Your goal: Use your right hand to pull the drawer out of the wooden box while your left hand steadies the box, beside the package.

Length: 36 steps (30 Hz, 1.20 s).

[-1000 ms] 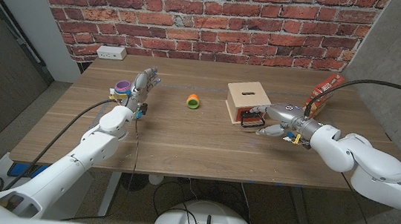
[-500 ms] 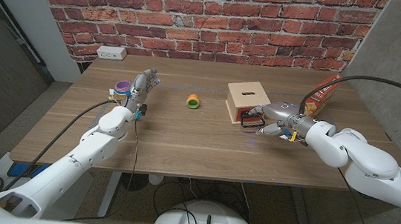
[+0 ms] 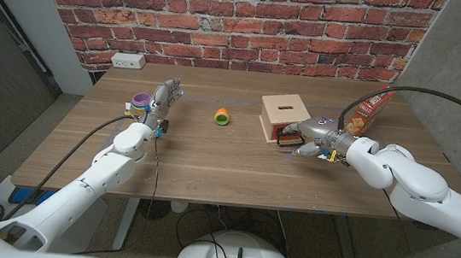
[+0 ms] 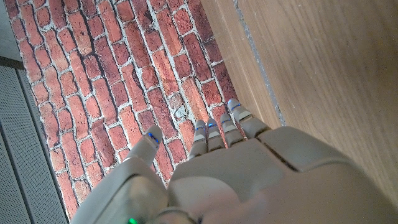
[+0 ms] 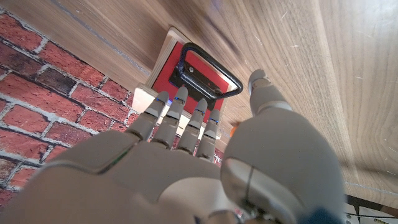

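We see the light wooden box (image 3: 283, 114) with its red drawer front (image 5: 202, 70) and black wire handle (image 5: 208, 68) on the brown wooden bench (image 3: 235, 164), the red package (image 3: 368, 109) near it. Our right hand (image 3: 314, 138) reaches at the handle, fingers apart, gripping nothing. Our left hand (image 3: 161, 104) stands well apart, fingers spread, beside a purple-lidded cup (image 3: 141, 101).

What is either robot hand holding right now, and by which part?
Nothing: the right hand reaches toward the drawer's black handle without gripping it; the left hand is empty.
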{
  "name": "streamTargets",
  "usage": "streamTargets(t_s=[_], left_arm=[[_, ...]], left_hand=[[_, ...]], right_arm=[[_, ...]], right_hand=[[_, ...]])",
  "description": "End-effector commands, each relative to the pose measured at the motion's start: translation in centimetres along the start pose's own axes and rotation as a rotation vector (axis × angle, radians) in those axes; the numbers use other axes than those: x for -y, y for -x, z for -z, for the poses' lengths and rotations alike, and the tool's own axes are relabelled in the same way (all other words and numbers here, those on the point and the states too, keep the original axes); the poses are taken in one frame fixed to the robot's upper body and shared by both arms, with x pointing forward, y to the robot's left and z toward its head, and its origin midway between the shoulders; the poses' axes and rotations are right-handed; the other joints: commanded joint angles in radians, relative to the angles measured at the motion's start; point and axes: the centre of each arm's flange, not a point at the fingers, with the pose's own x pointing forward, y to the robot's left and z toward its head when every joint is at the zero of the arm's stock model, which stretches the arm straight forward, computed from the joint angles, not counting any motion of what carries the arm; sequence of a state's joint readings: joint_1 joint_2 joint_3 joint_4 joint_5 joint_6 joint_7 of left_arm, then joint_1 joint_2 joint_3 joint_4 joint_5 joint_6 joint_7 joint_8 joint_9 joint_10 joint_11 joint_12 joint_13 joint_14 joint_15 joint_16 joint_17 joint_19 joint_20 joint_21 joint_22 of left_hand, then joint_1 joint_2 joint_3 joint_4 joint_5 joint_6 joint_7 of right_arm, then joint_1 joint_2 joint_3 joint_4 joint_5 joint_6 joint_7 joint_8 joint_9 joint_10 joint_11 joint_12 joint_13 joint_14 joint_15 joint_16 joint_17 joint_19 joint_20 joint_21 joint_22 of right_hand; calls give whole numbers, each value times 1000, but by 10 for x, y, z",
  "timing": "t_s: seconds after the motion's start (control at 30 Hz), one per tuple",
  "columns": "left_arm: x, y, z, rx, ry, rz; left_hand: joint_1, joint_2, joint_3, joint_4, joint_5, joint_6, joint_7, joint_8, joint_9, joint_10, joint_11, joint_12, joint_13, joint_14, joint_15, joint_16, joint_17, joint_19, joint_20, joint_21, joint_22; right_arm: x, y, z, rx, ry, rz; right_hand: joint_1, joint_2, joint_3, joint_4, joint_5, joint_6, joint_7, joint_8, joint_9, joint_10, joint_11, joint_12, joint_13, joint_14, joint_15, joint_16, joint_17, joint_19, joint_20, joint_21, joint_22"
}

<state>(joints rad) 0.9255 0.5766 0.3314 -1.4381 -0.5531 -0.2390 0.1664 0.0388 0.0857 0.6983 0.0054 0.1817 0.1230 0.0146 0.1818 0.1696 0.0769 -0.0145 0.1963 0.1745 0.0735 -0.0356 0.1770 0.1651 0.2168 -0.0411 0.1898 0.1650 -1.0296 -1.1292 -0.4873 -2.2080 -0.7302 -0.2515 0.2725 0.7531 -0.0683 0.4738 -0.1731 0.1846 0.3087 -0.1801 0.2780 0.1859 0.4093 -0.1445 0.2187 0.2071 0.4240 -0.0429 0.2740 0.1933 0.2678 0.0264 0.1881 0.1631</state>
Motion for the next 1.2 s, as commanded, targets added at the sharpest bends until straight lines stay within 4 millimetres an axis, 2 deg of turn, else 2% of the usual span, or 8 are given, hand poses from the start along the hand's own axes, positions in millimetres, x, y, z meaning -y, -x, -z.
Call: streamTargets(t_s=[0.03, 0.17, 0.23, 0.4, 0.8, 1.0, 1.2], left_arm=[[0, -1, 1, 1, 4, -5], [0, 0, 3, -6, 2, -8], [0, 0, 3, -5, 5, -6], [0, 0, 4, -11, 3, -9], [1, -3, 3, -12, 3, 0], [1, -2, 3, -16, 1, -7], [1, -1, 4, -16, 0, -6]], left_hand=[[-4, 61, 9, 0, 2, 10, 3, 8, 5, 10, 2, 4, 3, 8, -4, 3, 3, 7, -61, 5, 4], [-3, 60, 9, -1, 2, 11, 2, 7, 5, 12, 4, 4, 3, 9, -5, 3, 2, 8, -61, 5, 4], [-3, 60, 10, -1, 2, 11, 1, 7, 5, 13, 4, 4, 3, 9, -5, 2, 2, 9, -61, 5, 4], [-3, 60, 11, -1, 2, 17, 4, 8, 5, 16, 4, 4, 3, 11, -3, 2, 2, 9, -61, 5, 4], [-4, 60, 12, -2, 2, 19, 5, 7, 5, 16, 3, 2, 3, 13, -3, 1, 3, 10, -60, 4, 4], [-3, 60, 13, -2, 2, 20, 5, 6, 5, 17, 3, 2, 3, 14, -4, 1, 2, 12, -58, 4, 4], [-3, 60, 14, -3, 2, 20, 5, 5, 5, 17, 3, 1, 3, 13, -5, 0, 2, 12, -58, 4, 4]], right_arm=[[-4, -9, 0, 5, 16, -31], [-6, -11, 1, 1, 9, -40], [-7, -11, 1, -1, 4, -46], [-10, -11, 1, -10, 9, -51], [-19, -12, -2, -15, 6, -50], [-22, -12, -3, -18, 1, -52], [-25, -14, -3, -25, 3, -58]], right_hand=[[8, -4, -6, 3, -2, 15, -2, 2, 1, 16, -7, 2, 2, 14, -167, 8, 5, -2, -4, -5, 2], [10, -4, -9, 5, -3, 36, -6, 5, 0, 22, -7, 1, 2, 18, -169, 9, 5, -3, 1, -5, 2], [11, -4, -12, 6, -3, 39, -6, 3, -1, 22, -8, -2, 1, 19, -169, 8, 6, 6, 16, -1, 2], [13, -3, -14, 7, -4, 43, -12, 2, -1, 27, -9, -3, 1, 23, -168, 9, 6, 17, 21, 2, 2], [27, 5, -16, 6, -2, 52, -17, -3, 0, 36, -22, -6, 0, 32, -171, 11, 7, 46, 9, 8, 3], [42, 12, -14, 3, 0, 59, -9, -4, 0, 36, -12, -9, 0, 37, -174, 12, 7, 55, -3, 8, 3], [49, 14, -14, 2, 1, 59, -8, -6, 0, 32, -8, -12, 0, 39, -173, 12, 8, 56, -3, 7, 2]])
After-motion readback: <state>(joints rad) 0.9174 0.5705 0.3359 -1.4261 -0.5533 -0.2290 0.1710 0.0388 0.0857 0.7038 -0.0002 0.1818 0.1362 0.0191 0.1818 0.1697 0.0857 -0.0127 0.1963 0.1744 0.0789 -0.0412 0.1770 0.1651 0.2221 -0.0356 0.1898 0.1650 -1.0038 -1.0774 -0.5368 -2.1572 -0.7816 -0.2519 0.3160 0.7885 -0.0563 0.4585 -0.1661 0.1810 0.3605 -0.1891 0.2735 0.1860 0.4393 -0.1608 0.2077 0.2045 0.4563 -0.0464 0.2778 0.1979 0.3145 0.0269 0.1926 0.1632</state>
